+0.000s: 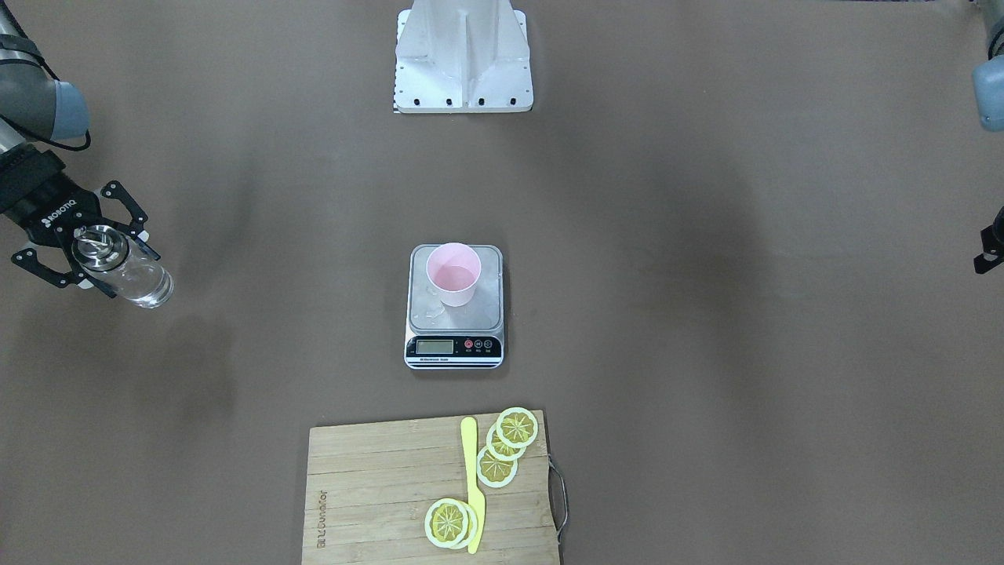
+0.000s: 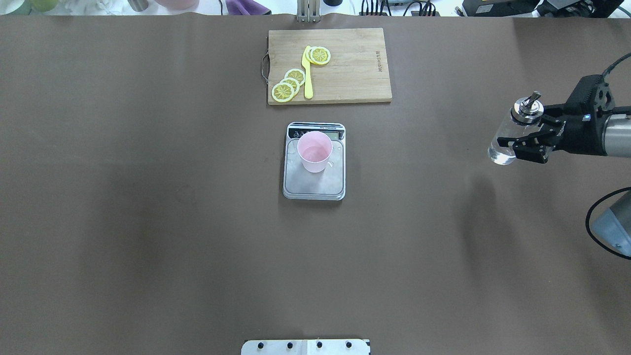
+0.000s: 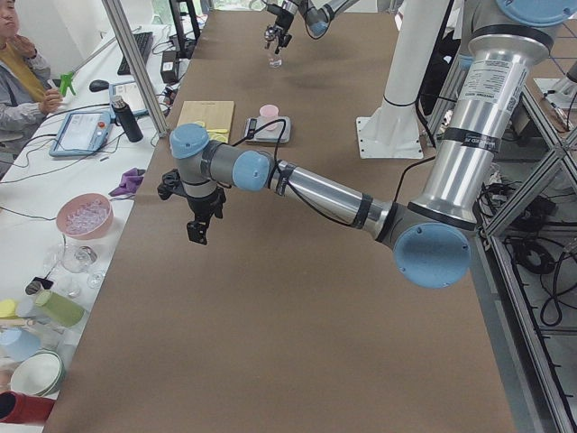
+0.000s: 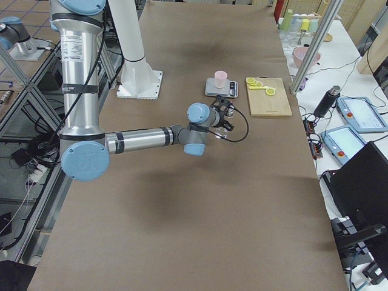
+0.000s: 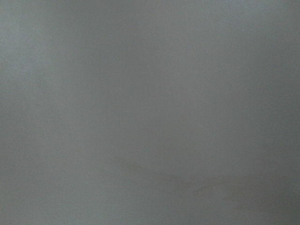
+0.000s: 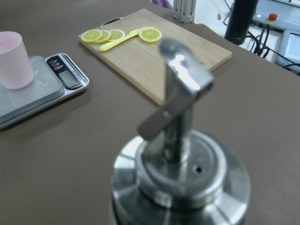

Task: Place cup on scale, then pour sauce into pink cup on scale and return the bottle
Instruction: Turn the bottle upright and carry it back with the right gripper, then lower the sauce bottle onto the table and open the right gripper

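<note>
Brown matting covers the whole table, and the action sits out by its right edge. The right gripper is clenched on the bottle, with its fingers on either side of the glass just under the metal cap. That grip leaves the spout free and lets the wrist tip the bottle. The bottle is upright and, judging by its shadow on the matting, held clear of the table, so nothing can spill.

Well apart from it, at the table's middle, the cup stands on the scale. It is set toward the display end of the platform, with its mouth open to a pour. Droplets glint on the steel beside it, and the cup seems to hold a little liquid, though the views are too coarse to be sure. With the cup seated and the bottle upright far from it, setting the bottle back down looks like the step in hand.

At the middle of the far edge lies a board with lemon slices and a knife, out of the pouring path.

The left gripper hangs near the left edge, away from the work; I cannot tell how its jaws stand.
</note>
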{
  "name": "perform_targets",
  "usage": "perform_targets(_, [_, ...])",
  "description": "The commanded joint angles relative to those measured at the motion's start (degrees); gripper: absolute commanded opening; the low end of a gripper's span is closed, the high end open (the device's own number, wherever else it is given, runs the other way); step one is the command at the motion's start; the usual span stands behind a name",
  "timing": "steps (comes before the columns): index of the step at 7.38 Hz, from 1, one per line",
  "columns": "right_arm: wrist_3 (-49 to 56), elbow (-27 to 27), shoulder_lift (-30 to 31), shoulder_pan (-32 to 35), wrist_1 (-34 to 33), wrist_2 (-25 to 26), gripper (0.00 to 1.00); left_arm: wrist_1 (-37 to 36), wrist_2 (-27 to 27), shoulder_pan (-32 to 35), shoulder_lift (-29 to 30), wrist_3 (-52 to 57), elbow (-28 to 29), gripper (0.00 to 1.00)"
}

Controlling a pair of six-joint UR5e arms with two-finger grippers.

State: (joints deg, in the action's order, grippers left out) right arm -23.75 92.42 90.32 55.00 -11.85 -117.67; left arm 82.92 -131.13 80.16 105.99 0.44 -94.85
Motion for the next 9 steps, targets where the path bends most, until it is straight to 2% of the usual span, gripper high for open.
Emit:
perform_targets(1, [-2.9, -1.4, -0.1, -0.1, 5.7, 0.6, 0.00, -0.6, 0.0, 0.0, 0.1, 0.0, -0.7, 0.98])
perform_targets(3, [-2.3, -3.9, -0.5, -0.1, 8.2, 1.7, 0.10, -0.7, 0.0, 0.0, 0.1, 0.0, -0.8, 0.98])
perform_targets(5, [-2.2, -13.9, -2.1, -0.2, 19.1, 1.7, 0.08, -0.7, 0.0, 0.0, 0.1, 0.0, -0.8, 0.98])
perform_targets(6, [-2.2, -16.3, -2.9, -0.2, 20.5, 1.7, 0.08, -0.7, 0.0, 0.0, 0.2, 0.0, -0.8, 0.98])
perform_targets(9, [-2.2, -18.5, -2.7, -0.2, 22.7, 1.5, 0.08, -0.7, 0.0, 0.0, 0.2, 0.0, -1.0, 0.98])
